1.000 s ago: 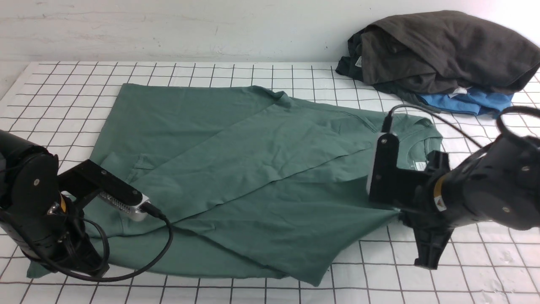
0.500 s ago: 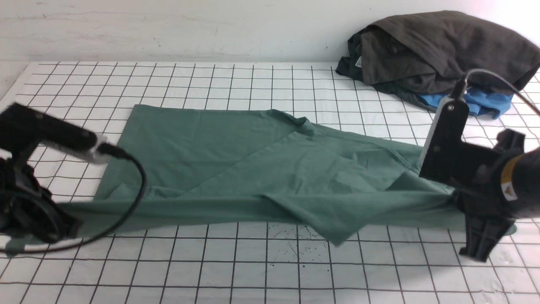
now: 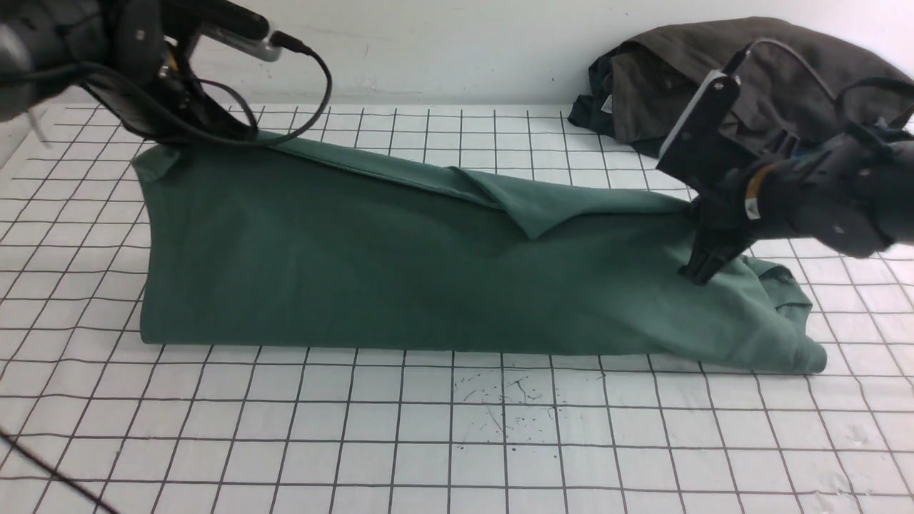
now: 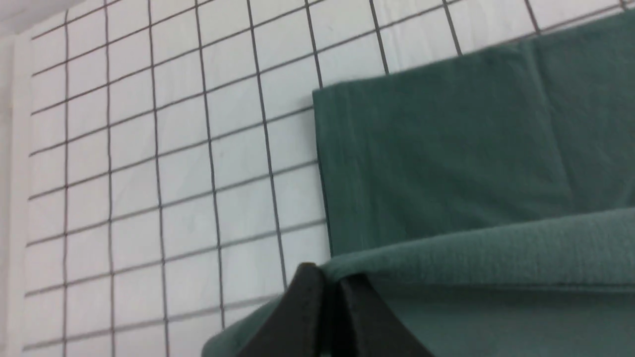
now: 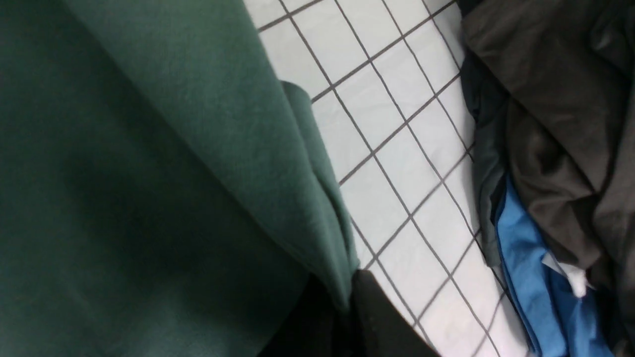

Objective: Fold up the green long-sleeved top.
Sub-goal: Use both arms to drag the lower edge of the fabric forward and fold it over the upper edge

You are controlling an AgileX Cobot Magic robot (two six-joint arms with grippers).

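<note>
Two hands, each clenched on the green long-sleeved top (image 3: pixel 400 264). At far left, left hand (image 3: pixel 214 127) raised high above the tabletop (image 3: pixel 428 442), pinching the upper left corner of the cloth; from its wrist, black fingers (image 4: pixel 305 317) pressed together with a green edge trapped between them. At right, right hand (image 3: pixel 703 265) lower, pointing down, nipping the upper edge near the top's right end; from its wrist, a fold of green cloth caught between the dark fingers (image 5: pixel 382 317).

Hangs as a slanted sheet between the two grips: upper edge running from high at far left down to the right, lower edge lying as a rounded fold along the tabletop, about midway between near and far. Small triangular flap (image 3: pixel 532 210) drooping over the upper edge about halfway along. Right end bunched in soft creases on the tabletop, just near of the right hand.

At far right, against the wall (image 3: pixel 428 43), dark brown-grey garment (image 3: pixel 771 71) heaped, partly hidden by the right arm. Under it, seen from the right wrist, blue garment (image 5: pixel 526 267) with a scrap of white. Grid squares showing between that heap and the green cloth. Near of the fold, a scatter of dark specks (image 3: pixel 500 392) on the white surface.
</note>
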